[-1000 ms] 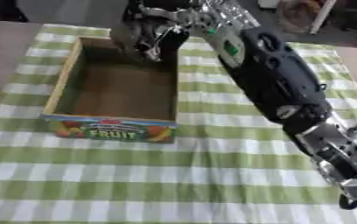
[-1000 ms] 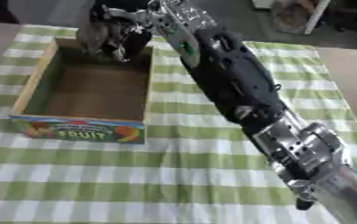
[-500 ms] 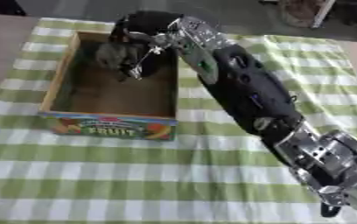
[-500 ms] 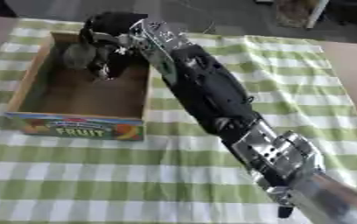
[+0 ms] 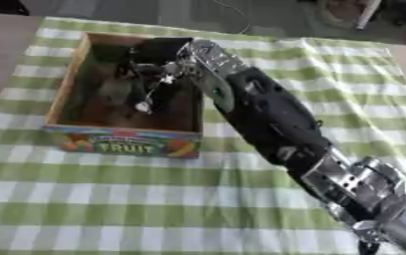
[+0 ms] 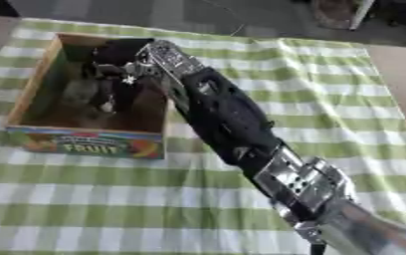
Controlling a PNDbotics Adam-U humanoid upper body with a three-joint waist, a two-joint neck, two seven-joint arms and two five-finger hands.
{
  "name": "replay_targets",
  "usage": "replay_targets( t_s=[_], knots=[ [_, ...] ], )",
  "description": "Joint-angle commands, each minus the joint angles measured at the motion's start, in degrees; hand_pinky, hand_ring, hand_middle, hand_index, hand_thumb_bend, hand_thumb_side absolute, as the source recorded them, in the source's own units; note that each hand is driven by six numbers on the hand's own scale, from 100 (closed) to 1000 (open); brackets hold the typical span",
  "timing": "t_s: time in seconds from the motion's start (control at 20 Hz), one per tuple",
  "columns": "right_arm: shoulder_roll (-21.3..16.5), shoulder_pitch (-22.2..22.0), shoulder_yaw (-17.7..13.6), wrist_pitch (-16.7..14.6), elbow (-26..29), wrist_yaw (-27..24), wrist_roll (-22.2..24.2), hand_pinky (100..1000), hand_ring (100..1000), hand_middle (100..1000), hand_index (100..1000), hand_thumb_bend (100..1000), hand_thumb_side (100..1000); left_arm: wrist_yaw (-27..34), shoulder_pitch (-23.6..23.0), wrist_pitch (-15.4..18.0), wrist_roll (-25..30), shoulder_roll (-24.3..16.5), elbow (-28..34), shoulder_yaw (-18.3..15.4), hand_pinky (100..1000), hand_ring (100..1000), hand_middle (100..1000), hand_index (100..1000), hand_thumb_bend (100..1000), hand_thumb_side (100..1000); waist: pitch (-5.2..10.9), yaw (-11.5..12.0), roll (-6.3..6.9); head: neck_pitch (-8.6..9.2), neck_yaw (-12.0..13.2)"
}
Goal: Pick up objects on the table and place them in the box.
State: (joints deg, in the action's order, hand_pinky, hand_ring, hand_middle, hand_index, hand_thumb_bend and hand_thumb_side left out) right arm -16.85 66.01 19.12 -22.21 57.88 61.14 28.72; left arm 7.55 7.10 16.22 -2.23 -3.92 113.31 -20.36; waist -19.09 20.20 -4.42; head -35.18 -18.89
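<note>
Box (image 5: 65,94): open wooden crate with a FRUIT label on its near wall, standing at the left on the green checked cloth (image 5: 154,199) that covers the bench
Object (image 5: 111,92): a greyish, blurred shape down inside the box, under the fingers; what it is cannot be made out
Right hand (image 5: 150,74): reaching down into the box, fingers pointing left and only slightly down; whether they grip the grey shape I cannot tell
Right arm (image 5: 267,114): black and silver, crossing from the lower right corner over the box's right wall
</note>
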Motion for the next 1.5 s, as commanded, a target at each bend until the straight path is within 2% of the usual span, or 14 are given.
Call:
replay_targets(
  t_s=[0.05,0.15,0.3,0.65,0.95,1.15,1.3,1.45,1.5],
  knots=[
    [-0.4,1.0,-0.6,-0.6,0.1,1.5,0.1,973,978,885,1000,466,645,0.2,0.3,-0.1,0.2,-0.3,1.3,0.0,314,347,638,409,100,783,1.12,0.0,0.44,-0.15,0.1],
    [-0.5,1.0,-0.9,-0.6,0.1,2.0,-0.2,974,981,891,1000,474,653,0.2,0.2,-0.1,0.2,-0.3,1.3,0.1,314,346,638,408,100,783,1.14,-0.1,0.49,-0.19,0.3],
    [-0.7,1.4,-2.0,-0.3,1.2,0.7,-0.9,972,980,880,1000,431,649,0.2,0.1,-0.2,0.2,-0.3,1.3,0.0,313,346,637,407,100,783,1.19,-0.2,0.56,-0.14,0.5],
    [-4.0,2.4,-4.7,2.2,7.0,-5.4,-2.1,969,979,864,990,382,655,-0.1,0.0,-0.5,0.1,-0.3,1.3,-0.2,313,346,636,406,100,783,1.42,-0.9,0.53,-0.3,1.7],
    [-6.7,1.5,-6.8,4.4,13.3,-10.6,-2.7,967,978,854,987,322,649,-0.3,-0.2,-0.4,-0.2,-0.3,1.3,-0.3,313,346,636,406,100,781,1.6,-1.4,0.91,-0.13,2.3],
    [-9.1,0.3,-7.9,5.9,18.7,-14.0,-4.8,961,971,845,979,244,670,-0.3,-0.3,-0.3,-0.4,-0.3,1.3,-0.4,313,347,636,407,100,780,1.7,-2.0,1.25,-0.26,2.6],
    [-10.8,-1.3,-9.5,7.2,23.0,-16.6,-6.9,951,960,827,965,114,674,-0.3,-0.4,-0.2,-0.6,-0.3,1.3,-0.5,313,347,636,408,100,779,1.83,-2.6,1.56,-0.51,3.0],
    [-12.1,-3.5,-11.7,9.0,27.2,-19.2,-9.5,945,954,817,955,100,719,-0.4,-0.6,-0.2,-0.7,-0.3,1.3,-0.5,314,348,636,409,100,778,2.02,-3.2,1.93,-0.96,3.3],
    [-12.5,-4.3,-12.4,9.7,28.6,-20.0,-10.3,942,952,815,953,100,779,-0.4,-0.6,-0.2,-0.8,-0.3,1.3,-0.6,314,349,636,409,100,778,2.11,-3.5,2.04,-1.12,3.4]
  ],
)
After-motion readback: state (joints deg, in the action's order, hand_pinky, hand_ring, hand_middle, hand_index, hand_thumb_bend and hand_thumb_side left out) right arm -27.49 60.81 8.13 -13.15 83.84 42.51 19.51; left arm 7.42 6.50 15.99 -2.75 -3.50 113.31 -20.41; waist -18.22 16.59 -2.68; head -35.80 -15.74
